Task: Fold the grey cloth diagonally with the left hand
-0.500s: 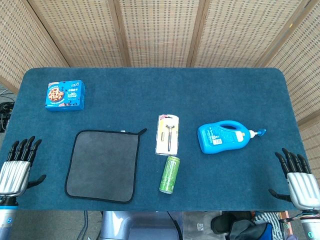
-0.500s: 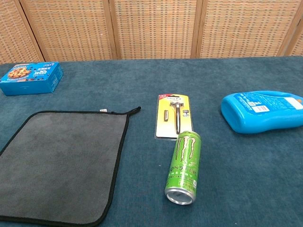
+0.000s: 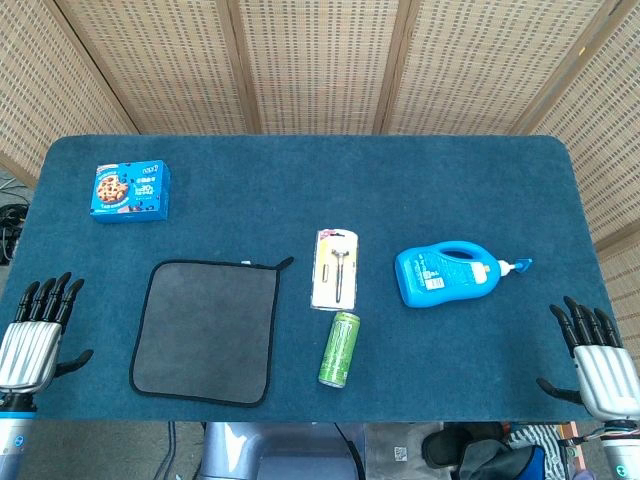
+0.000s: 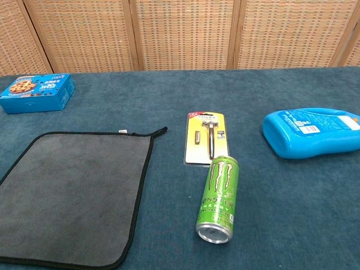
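A grey cloth (image 3: 206, 330) with a black hem lies flat and unfolded on the blue table, left of centre; the chest view shows the grey cloth (image 4: 70, 194) at lower left. My left hand (image 3: 33, 338) hovers at the table's front-left edge, fingers spread, holding nothing, well left of the cloth. My right hand (image 3: 598, 362) sits at the front-right edge, fingers apart and empty. Neither hand appears in the chest view.
A blue cookie box (image 3: 130, 190) lies at the back left. A carded razor pack (image 3: 335, 267) and a green can (image 3: 339, 349) on its side lie just right of the cloth. A blue detergent bottle (image 3: 450, 273) lies further right.
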Robot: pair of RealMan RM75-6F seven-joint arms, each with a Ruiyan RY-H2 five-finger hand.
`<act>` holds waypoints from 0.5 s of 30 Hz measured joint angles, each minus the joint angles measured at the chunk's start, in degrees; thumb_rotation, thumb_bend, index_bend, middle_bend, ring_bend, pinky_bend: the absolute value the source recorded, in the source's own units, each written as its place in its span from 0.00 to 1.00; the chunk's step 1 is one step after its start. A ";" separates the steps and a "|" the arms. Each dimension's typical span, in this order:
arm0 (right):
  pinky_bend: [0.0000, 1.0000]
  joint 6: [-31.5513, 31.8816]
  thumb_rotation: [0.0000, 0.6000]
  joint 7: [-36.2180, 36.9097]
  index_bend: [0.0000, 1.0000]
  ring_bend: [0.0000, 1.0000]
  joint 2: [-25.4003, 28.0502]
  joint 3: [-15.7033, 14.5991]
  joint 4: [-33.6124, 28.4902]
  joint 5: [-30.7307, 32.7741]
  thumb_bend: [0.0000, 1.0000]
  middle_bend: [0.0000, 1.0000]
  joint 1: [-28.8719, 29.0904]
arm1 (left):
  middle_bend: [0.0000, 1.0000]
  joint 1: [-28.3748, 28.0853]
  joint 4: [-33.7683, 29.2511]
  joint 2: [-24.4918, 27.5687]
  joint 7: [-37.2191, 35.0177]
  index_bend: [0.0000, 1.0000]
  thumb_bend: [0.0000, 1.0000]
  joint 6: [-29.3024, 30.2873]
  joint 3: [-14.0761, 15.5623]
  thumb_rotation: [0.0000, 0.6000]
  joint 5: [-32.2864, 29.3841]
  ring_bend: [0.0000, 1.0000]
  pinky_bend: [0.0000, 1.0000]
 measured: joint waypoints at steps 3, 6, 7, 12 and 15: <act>0.00 0.21 1.00 -0.30 0.00 0.00 -0.20 0.16 0.10 0.13 0.00 0.00 -0.04 | 0.00 -0.11 -0.02 0.14 -0.51 0.00 0.09 -0.26 0.07 1.00 0.12 0.00 0.00; 0.00 0.40 1.00 -0.47 0.00 0.00 -0.34 0.28 0.25 0.20 0.00 0.00 -0.07 | 0.00 -0.19 0.00 0.23 -0.59 0.00 0.09 -0.46 0.14 1.00 0.14 0.00 0.00; 0.00 0.48 1.00 -0.48 0.00 0.00 -0.38 0.33 0.30 0.22 0.00 0.00 -0.09 | 0.00 -0.20 -0.01 0.25 -0.59 0.00 0.09 -0.53 0.16 1.00 0.12 0.00 0.00; 0.00 0.49 1.00 0.11 0.00 0.00 -0.28 0.58 0.64 0.86 0.00 0.00 -0.17 | 0.00 -0.23 -0.25 0.29 -0.41 0.00 0.09 -0.60 0.30 1.00 0.27 0.00 0.00; 0.00 0.36 1.00 0.51 0.00 0.00 -0.13 0.60 0.80 0.84 0.00 0.00 -0.14 | 0.00 -0.23 -0.43 0.27 -0.13 0.00 0.09 -0.55 0.35 1.00 0.38 0.00 0.00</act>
